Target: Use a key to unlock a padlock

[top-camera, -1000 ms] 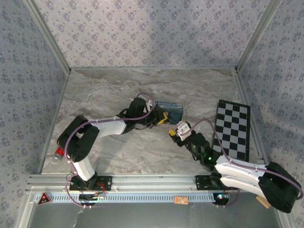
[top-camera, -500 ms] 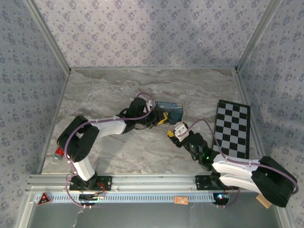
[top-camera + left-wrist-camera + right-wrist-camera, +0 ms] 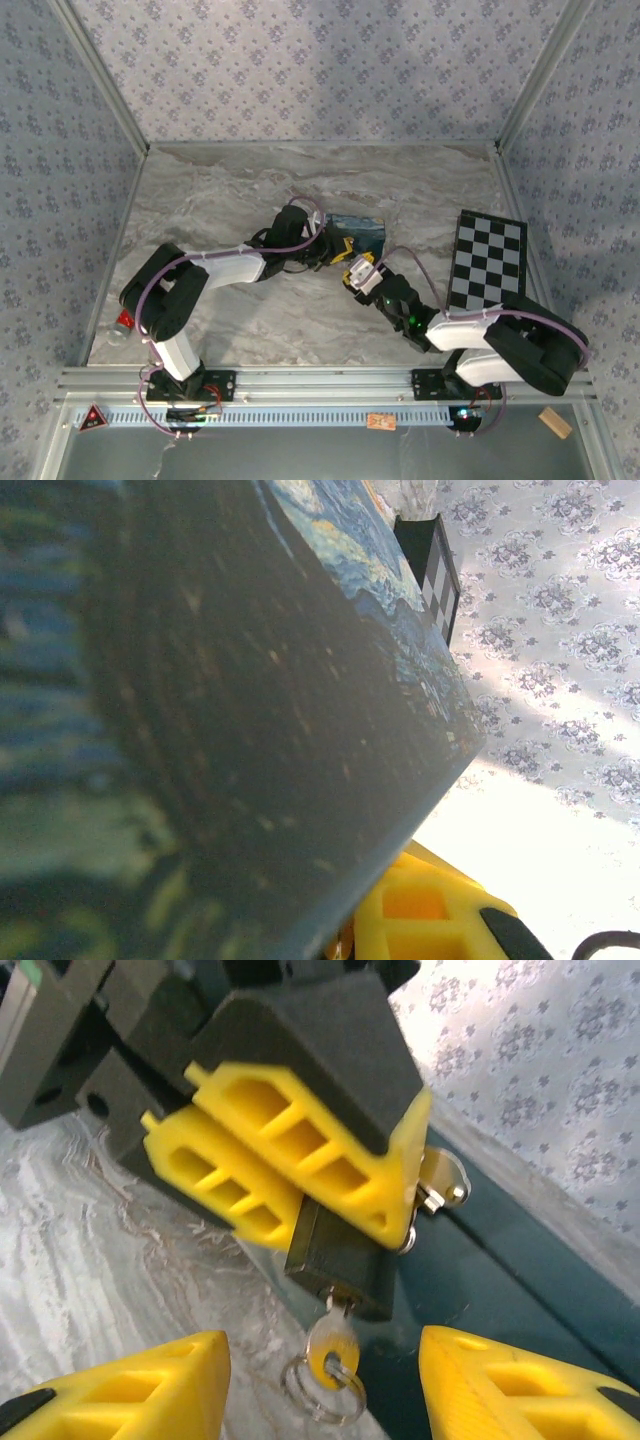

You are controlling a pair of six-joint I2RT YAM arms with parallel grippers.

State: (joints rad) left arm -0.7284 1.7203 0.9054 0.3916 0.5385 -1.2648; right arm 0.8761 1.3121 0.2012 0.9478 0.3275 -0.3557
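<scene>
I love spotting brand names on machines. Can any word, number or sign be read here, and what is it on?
No text reads clearly enough to quote.
The red triangle sign on the front rail: symbol too small to make out.
The orange tag on that rail: too small to read.
The padlock and key: no lettering visible.

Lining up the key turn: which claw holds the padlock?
The left claw, clamped shut on the padlock; the right claw stands open, straddling the hanging key.
</scene>
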